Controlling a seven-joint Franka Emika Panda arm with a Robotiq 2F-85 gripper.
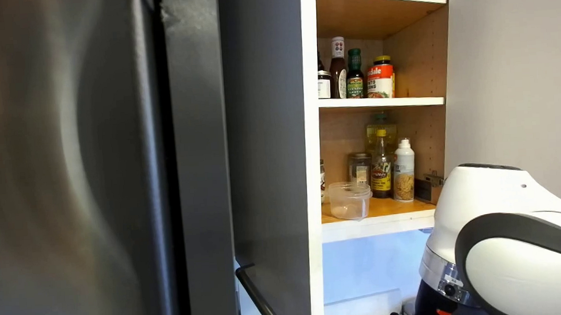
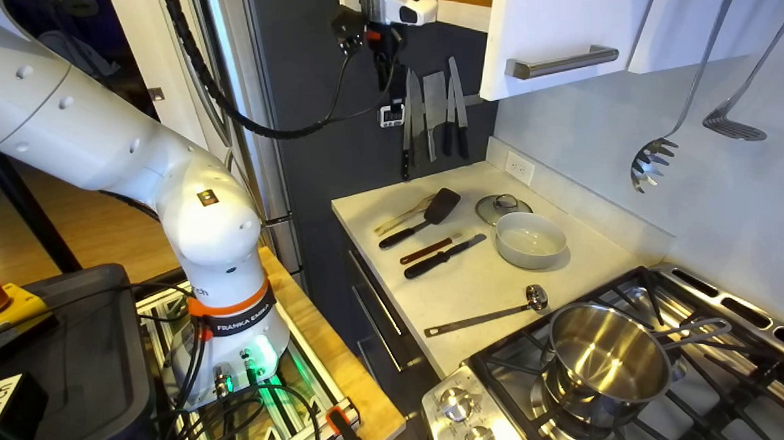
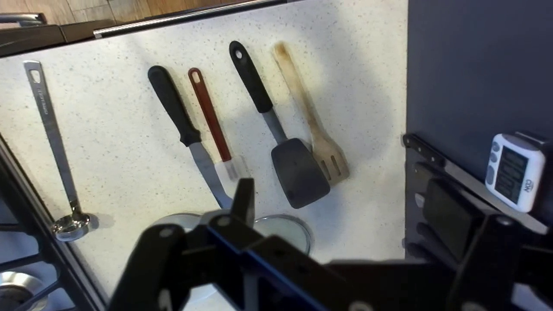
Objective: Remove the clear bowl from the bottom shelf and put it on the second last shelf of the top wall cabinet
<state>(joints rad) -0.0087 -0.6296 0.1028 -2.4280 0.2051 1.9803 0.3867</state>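
the clear bowl (image 1: 349, 203) rests upright on the bottom shelf (image 1: 385, 225) of the top wall cabinet (image 1: 312, 127), in front of a lidded jar (image 1: 359, 168), under the second last shelf (image 1: 381, 103); the pincer (image 3: 348, 207), its jaws spread wide, hangs below the cabinet, above the pale surface (image 3: 369, 77)

"FRANKA EMIKA" stands on the black band (image 2: 245, 320) round the robot arm (image 2: 181, 201), with "ch" above it; "arch" on a black box (image 2: 25, 404). The white timer (image 3: 515, 172) bears "CDN", its digits blurred. A yellow-capped container (image 1: 380, 79) partly shows "dale".
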